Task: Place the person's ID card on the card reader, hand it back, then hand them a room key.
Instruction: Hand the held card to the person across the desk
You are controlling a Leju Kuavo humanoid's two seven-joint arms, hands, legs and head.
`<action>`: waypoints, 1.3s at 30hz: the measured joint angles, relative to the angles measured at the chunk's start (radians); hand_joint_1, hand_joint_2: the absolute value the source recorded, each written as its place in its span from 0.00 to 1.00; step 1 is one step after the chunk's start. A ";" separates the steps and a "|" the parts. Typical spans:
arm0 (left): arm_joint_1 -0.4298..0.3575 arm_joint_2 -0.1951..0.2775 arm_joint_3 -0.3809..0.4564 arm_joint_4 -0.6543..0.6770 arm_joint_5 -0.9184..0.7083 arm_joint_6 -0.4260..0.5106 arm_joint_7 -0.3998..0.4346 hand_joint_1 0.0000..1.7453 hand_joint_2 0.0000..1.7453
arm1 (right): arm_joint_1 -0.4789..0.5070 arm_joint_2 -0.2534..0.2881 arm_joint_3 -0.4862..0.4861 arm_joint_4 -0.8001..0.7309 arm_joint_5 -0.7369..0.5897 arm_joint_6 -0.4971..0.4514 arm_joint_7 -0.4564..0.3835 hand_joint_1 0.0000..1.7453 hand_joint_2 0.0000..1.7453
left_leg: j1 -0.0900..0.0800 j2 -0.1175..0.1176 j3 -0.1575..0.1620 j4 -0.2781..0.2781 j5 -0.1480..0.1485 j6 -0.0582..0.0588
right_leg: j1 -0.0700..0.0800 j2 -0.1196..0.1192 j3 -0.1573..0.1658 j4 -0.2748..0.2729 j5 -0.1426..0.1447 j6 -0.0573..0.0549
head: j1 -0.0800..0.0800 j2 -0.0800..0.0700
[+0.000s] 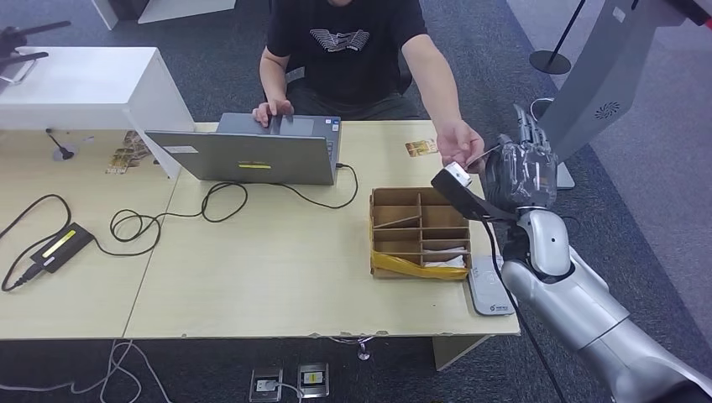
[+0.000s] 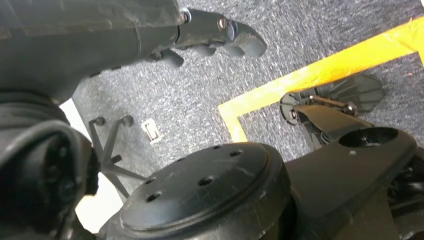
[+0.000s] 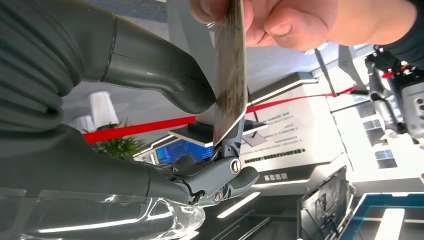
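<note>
My right hand (image 1: pixel 520 172) is raised beyond the table's right end, meeting the person's hand (image 1: pixel 458 143). A thin brownish patterned card (image 3: pixel 230 75) stands on edge between us. My thumb (image 3: pixel 165 75) and a finger pinch its lower part, while the person's fingers (image 3: pixel 280 22) grip its other end. In the head view the card (image 1: pixel 479 157) is a thin sliver. The flat grey card reader (image 1: pixel 489 290) lies on the table's right edge, below my forearm. My left hand (image 2: pixel 220 35) hangs over the carpet with nothing in it.
A cardboard divider box (image 1: pixel 420 231) holding white cards and a yellow strip sits beside the reader. Another patterned card (image 1: pixel 421 148) lies on the table near the person. A grey laptop (image 1: pixel 252 155), cables and a black adapter (image 1: pixel 60 246) occupy the left half.
</note>
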 joint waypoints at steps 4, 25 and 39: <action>-0.004 -0.004 -0.009 0.000 -0.008 0.000 0.005 0.00 0.00 | 0.001 0.006 -0.009 0.014 0.026 0.014 0.019 1.00 1.00 | 0.000 0.000 0.000 0.000 0.000 0.000 | 0.000 0.000 0.000 0.000 0.000 0.000 | 0.000 0.000; -0.007 -0.008 -0.023 0.000 -0.026 0.000 0.015 0.00 0.00 | 0.057 0.014 -0.081 0.022 0.157 0.137 0.063 0.00 0.00 | 0.000 0.001 0.000 0.000 0.000 0.000 | 0.000 0.001 0.000 0.000 0.000 0.000 | 0.000 0.000; 0.000 -0.007 -0.023 0.000 -0.016 0.000 0.016 0.00 0.00 | 0.074 -0.054 -0.270 0.072 -0.348 0.090 0.080 0.00 0.00 | -0.001 0.000 0.000 0.000 0.000 0.000 | -0.001 0.000 -0.001 -0.001 0.000 0.000 | 0.000 0.000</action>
